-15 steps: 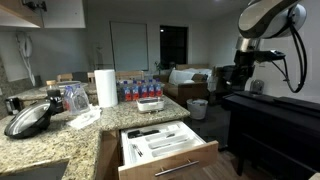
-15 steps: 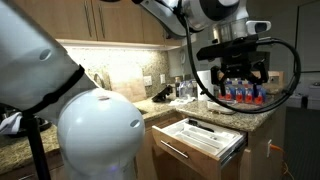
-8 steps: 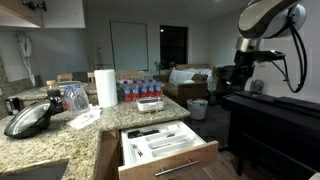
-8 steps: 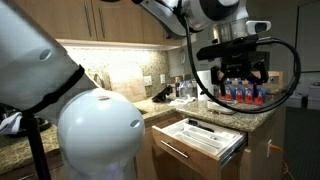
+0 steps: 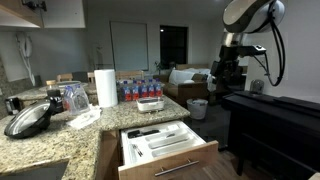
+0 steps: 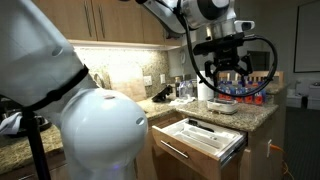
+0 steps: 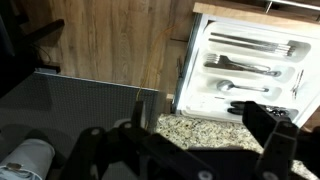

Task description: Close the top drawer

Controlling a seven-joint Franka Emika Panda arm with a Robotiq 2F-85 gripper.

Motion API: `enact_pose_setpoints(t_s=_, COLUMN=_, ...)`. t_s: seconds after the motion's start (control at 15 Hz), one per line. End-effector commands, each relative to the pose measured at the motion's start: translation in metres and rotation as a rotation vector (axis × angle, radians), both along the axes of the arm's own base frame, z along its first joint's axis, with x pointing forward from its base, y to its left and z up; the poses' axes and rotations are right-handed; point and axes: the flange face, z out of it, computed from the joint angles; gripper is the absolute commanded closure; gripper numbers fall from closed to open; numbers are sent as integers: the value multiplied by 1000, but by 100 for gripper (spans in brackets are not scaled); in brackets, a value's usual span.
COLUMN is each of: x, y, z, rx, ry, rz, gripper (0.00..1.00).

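Claw (image 6: 228, 86) shifted sideways, top drawer (image 6: 200, 138) (pulled out) well below it

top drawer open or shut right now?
Open. The top drawer is pulled well out, its cutlery tray exposed in both exterior views and the wrist view.

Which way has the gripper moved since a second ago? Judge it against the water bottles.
Left. In an exterior view the gripper has shifted left relative to the water bottles behind it, uncovering the right-hand ones.
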Motion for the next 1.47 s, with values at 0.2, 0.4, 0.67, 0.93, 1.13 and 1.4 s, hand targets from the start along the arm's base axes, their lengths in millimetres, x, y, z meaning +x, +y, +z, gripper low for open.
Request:
enact_pose_setpoints(t_s=0.2, x=48, y=12, z=16, rx=1, ry=-9, rz=-53, gripper=0)
enact_pose_setpoints(t_s=0.4, x=48, y=19, z=20, rx=-13, ry=-21, rz=-70, gripper=0)
enact_pose_setpoints(t_s=0.67, x=51, y=30, z=19, rx=-30, ry=-13, rz=-61, gripper=0)
enact_pose_setpoints(t_s=0.93, x=58, y=45, z=9, rx=-51, ry=13, rz=-30, gripper=0)
enact_pose_setpoints(t_s=1.13, x=69, y=63, z=-6, rx=-47, ry=28, rz=28, gripper=0)
enact_pose_setpoints(t_s=1.4, x=102, y=104, z=-25, rx=-44, ry=74, rz=109, gripper=0)
